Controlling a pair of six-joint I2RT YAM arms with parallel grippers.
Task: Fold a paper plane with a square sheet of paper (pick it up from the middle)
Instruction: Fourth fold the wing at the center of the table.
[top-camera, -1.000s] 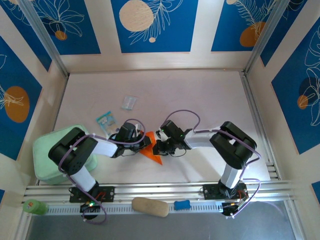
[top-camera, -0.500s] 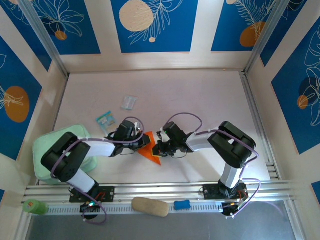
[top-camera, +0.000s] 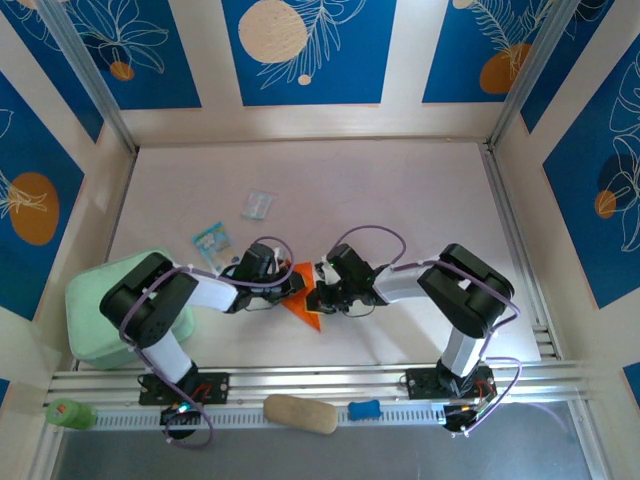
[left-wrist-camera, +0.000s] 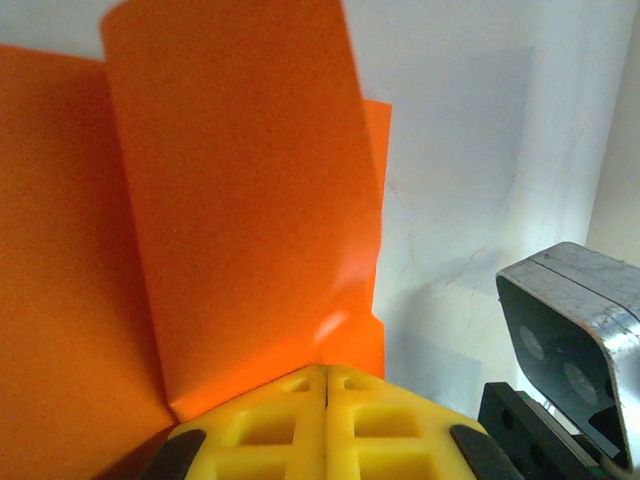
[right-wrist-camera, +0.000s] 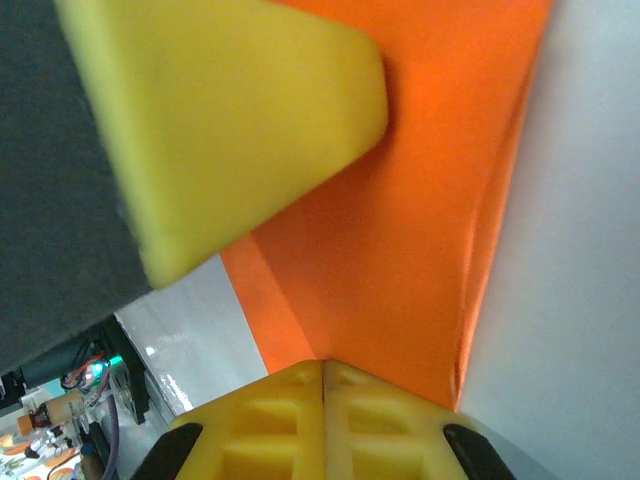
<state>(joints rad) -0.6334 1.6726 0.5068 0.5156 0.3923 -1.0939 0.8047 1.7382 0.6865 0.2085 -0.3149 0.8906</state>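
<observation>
The square sheet of paper (top-camera: 306, 301) is a creased orange triangle lying on the white table between the arms, its point toward the near edge. My left gripper (top-camera: 291, 285) meets it from the left, shut, and my right gripper (top-camera: 314, 296) from the right, also shut. In the left wrist view the closed yellow tips (left-wrist-camera: 327, 372) sit at the foot of a raised orange flap (left-wrist-camera: 240, 220). In the right wrist view the closed tips (right-wrist-camera: 323, 365) touch the folded paper (right-wrist-camera: 410, 240), with a left gripper finger (right-wrist-camera: 240, 130) lying over its far part.
A mint green pad (top-camera: 103, 305) lies at the left, under the left arm. A blue-and-white packet (top-camera: 210, 240) and a clear wrapper (top-camera: 258, 205) lie behind the left gripper. A tan block (top-camera: 300, 413), a blue piece (top-camera: 364, 409) and a green bottle (top-camera: 68, 413) rest along the front rail.
The left arm's elbow swung out to the left and came back. Both shut grippers stayed at the orange paper, which has barely shifted.
</observation>
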